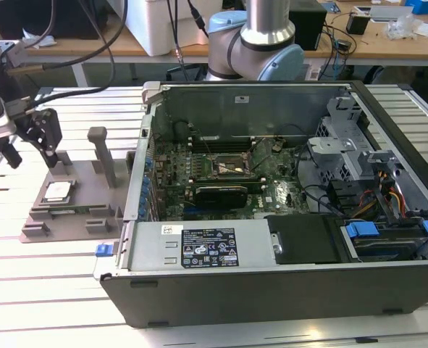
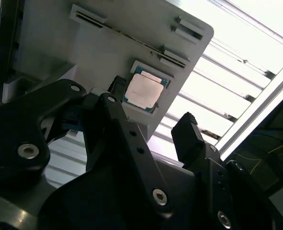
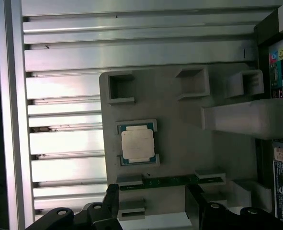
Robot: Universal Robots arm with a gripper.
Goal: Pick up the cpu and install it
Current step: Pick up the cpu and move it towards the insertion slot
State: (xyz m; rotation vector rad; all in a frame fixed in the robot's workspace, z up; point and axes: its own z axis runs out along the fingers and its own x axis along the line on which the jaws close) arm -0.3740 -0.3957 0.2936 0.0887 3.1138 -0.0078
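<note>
Gripper [image 1: 32, 161] poised, cpu [image 1: 57, 191] not yet lifted.
I see the jaws apart and empty; the cpu lies in its tray [image 1: 83, 190] below them, so pickup and install are both left.

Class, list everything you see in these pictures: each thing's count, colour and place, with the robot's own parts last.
cpu: one, silver-grey, in a recess of the holder plate.
holder plate: one, grey, on the table, exterior view's left.
computer case: one, dark grey, open, beside the plate.
motherboard: one, green, inside the case.
table: one, silver slats, under everything.
arm: one, grey and blue, behind the case.
gripper: one, black, fingers apart, over the plate, holding nothing.
</note>
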